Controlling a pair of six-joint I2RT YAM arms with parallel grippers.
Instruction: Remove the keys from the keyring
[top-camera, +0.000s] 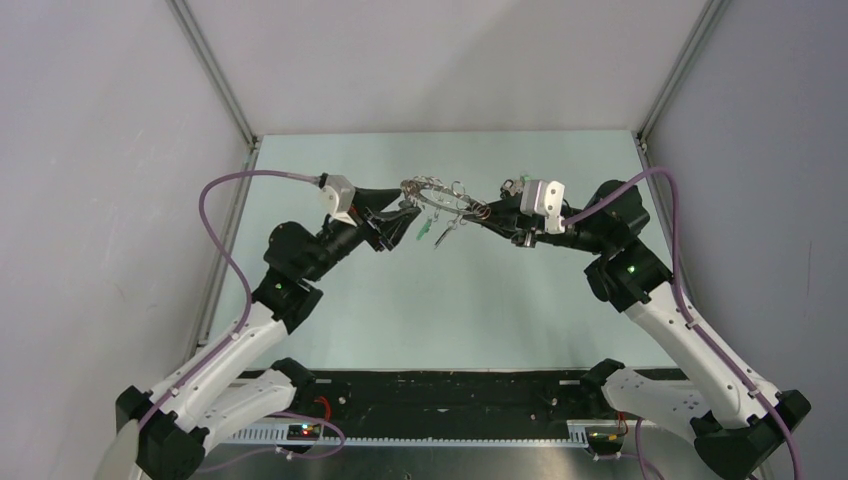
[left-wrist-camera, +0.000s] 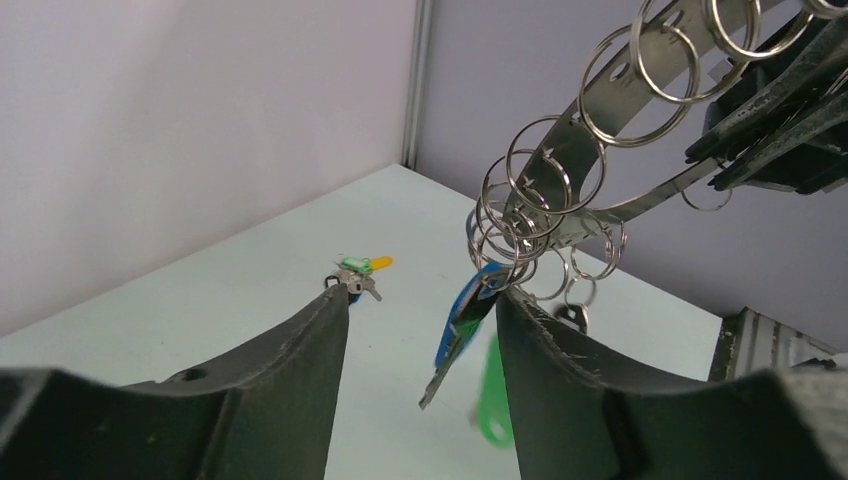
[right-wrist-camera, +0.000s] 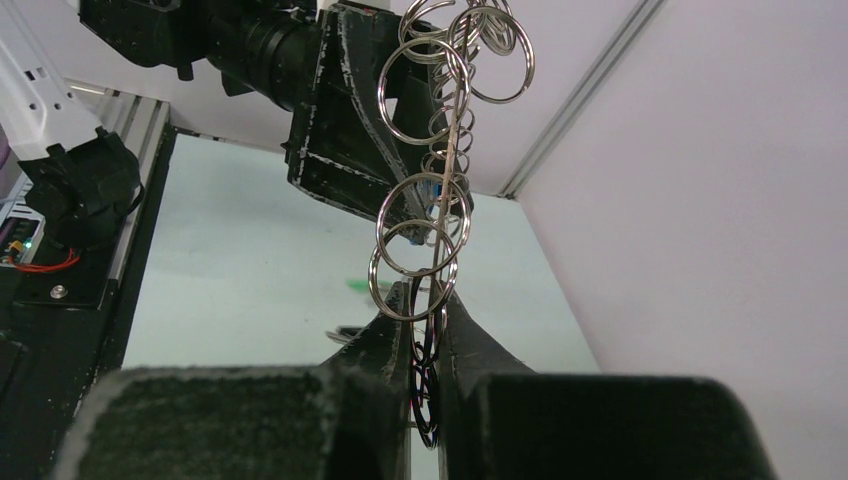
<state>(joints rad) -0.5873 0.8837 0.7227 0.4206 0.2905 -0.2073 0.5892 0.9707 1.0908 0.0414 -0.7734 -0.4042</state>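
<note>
- My right gripper (right-wrist-camera: 428, 305) pinched the keyring (left-wrist-camera: 615, 100) tight — up above the table (top-camera: 450, 310).
- My left gripper (left-wrist-camera: 420, 310) was spread wide, a blue key (left-wrist-camera: 462, 325) dangling between its fingers.

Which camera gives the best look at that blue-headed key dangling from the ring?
The left wrist view: the blue-headed key hangs large and close under the keyring. The top view shows only tiny dangling keys; the right wrist view gives barely a blue glimpse behind rings.
</note>
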